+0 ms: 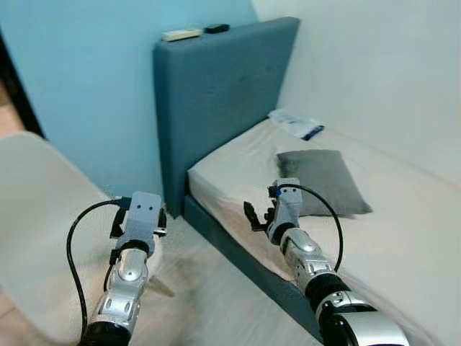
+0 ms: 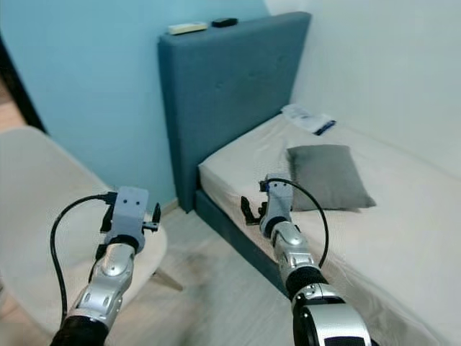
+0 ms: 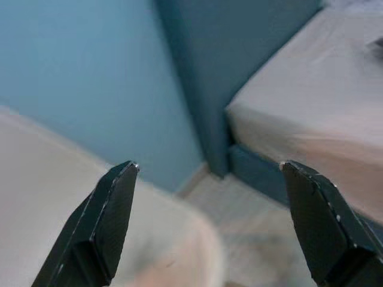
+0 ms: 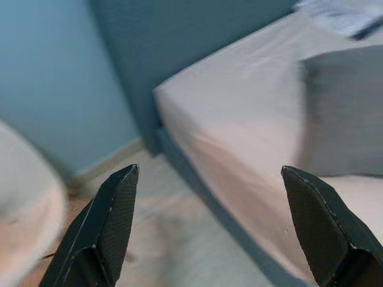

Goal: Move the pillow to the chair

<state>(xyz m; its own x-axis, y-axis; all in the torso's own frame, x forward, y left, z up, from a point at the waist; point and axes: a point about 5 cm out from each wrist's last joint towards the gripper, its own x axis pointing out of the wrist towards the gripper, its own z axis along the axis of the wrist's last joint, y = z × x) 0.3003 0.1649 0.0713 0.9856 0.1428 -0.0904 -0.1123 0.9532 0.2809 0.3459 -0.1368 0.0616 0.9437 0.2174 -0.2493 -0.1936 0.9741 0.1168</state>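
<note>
A grey pillow [image 1: 320, 180] lies flat on the cream mattress [image 1: 238, 162] near the head of the bed. The pale chair [image 1: 43, 231] stands to my left, beside the bed. My right gripper [image 4: 209, 170] hovers open over the near edge of the mattress, short of the pillow [image 4: 347, 113] and not touching it. Over the chair's seat [image 3: 72, 197] my left gripper [image 3: 206, 167] is held open, pointing toward the gap between chair and bed. Nothing sits between either pair of fingers.
A tall blue headboard [image 1: 216, 94] rises behind the mattress, with a pale flat object [image 1: 180, 34] and a black one [image 1: 216, 28] on its top. A white-and-blue packet [image 1: 295, 124] lies beyond the pillow. Light wooden floor [image 1: 209, 295] runs between chair and bed frame.
</note>
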